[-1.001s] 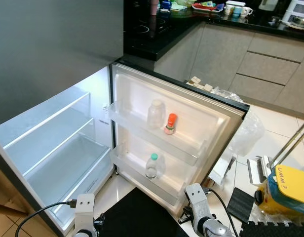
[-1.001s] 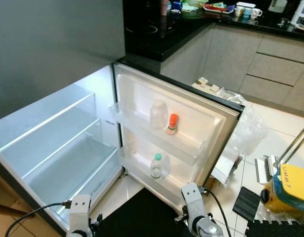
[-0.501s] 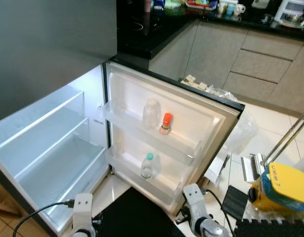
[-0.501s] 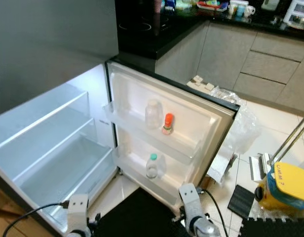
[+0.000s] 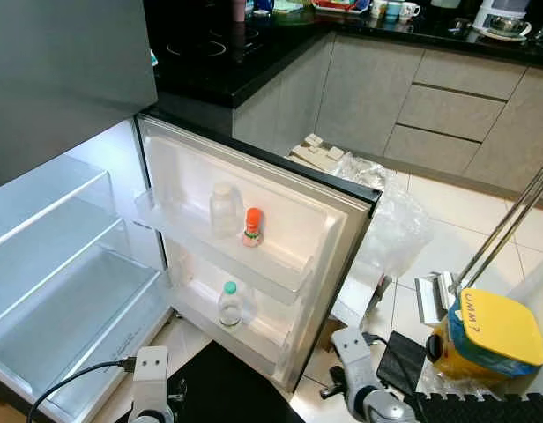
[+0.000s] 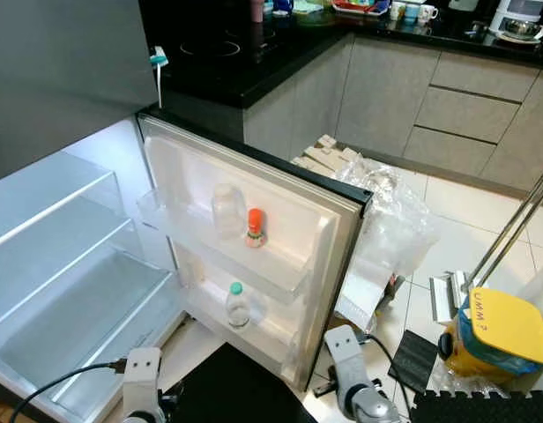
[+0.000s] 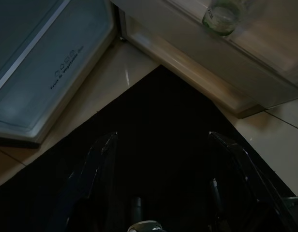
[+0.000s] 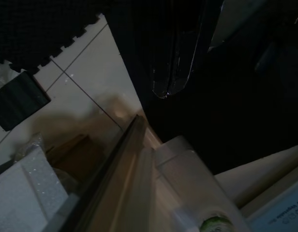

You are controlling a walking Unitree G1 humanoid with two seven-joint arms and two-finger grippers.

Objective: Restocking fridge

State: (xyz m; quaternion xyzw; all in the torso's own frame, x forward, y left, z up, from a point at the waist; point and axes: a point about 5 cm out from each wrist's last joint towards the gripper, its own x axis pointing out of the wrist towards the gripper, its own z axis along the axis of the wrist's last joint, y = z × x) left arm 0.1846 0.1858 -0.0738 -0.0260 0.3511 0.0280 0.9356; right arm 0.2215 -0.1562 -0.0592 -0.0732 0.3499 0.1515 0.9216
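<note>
Bright sharp head views, glowing fridge (image 5: 69, 264), dim wrist views

My two head eyes are looking forward and down from standing height, both taking in the open white fridge door (image 5: 254, 238) with its shelf bins, the lit fridge compartment (image 5: 60, 264) at my left and the pale tiled floor (image 6: 483, 238). The right eye is sitting slightly aside, so everything shifts a little. My left wrist camera is facing down, close over the black floor mat (image 7: 154, 159), sharing the door's bottom bin and its clear green-capped bottle (image 7: 221, 17). My right wrist camera is peering low and near along the door's lower edge (image 8: 125, 159).
</note>
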